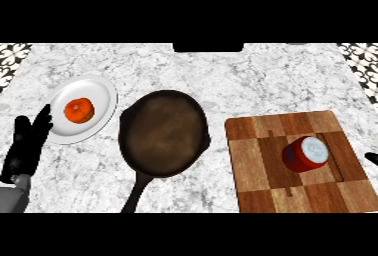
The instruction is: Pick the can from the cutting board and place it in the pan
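The can [306, 154] is seen on the board [258, 150], right of the pan [164, 132]. The right hand [372, 158] is barely seen beside it, its state untellable. The left hand [28, 142] is held open, empty.

Premises: a kitchen. Evidence: a grey-veined marble worktop [280, 85] carrying a dark frying pan [164, 132], a wooden cutting board [262, 160] with a red can [305, 154], and a white plate [100, 97] holding an orange food item [79, 110]. Patterned tiles [15, 57] border the far corners.
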Robot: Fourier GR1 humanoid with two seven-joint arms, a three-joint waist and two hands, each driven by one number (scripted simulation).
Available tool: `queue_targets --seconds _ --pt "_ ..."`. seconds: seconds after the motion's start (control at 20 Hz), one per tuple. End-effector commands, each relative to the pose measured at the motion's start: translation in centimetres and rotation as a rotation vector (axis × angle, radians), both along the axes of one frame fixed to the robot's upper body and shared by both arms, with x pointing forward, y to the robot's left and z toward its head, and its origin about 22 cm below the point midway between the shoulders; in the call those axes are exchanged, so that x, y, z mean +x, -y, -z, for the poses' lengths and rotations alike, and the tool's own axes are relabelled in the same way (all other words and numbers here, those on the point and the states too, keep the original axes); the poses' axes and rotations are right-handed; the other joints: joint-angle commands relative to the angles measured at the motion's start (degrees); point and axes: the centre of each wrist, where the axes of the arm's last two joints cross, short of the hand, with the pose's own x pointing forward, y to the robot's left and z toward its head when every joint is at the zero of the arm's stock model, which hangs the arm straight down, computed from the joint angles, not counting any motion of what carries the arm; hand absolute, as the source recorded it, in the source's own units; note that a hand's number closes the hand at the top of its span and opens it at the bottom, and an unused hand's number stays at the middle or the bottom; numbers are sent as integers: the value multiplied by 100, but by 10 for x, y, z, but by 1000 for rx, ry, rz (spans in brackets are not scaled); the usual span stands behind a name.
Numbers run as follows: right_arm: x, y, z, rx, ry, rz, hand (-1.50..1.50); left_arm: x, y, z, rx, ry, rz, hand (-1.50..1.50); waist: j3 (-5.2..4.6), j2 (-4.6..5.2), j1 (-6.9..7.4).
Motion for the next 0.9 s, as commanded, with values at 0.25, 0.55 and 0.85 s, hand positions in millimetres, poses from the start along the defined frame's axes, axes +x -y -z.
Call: queue_targets --seconds 0.25,0.55,0.85 --pt "7 7 -101 -524 -367 -123 -150 -3 0 3 4 -7 2 0 -30 9 93" --pt "26 -20 -134 -740 -574 -197 -150 2 -2 -7 5 -11 49 0 -15 23 214" --pt "44 -63 -119 -859 -719 -279 -150 11 9 2 8 -9 24 0 -6 42 194"
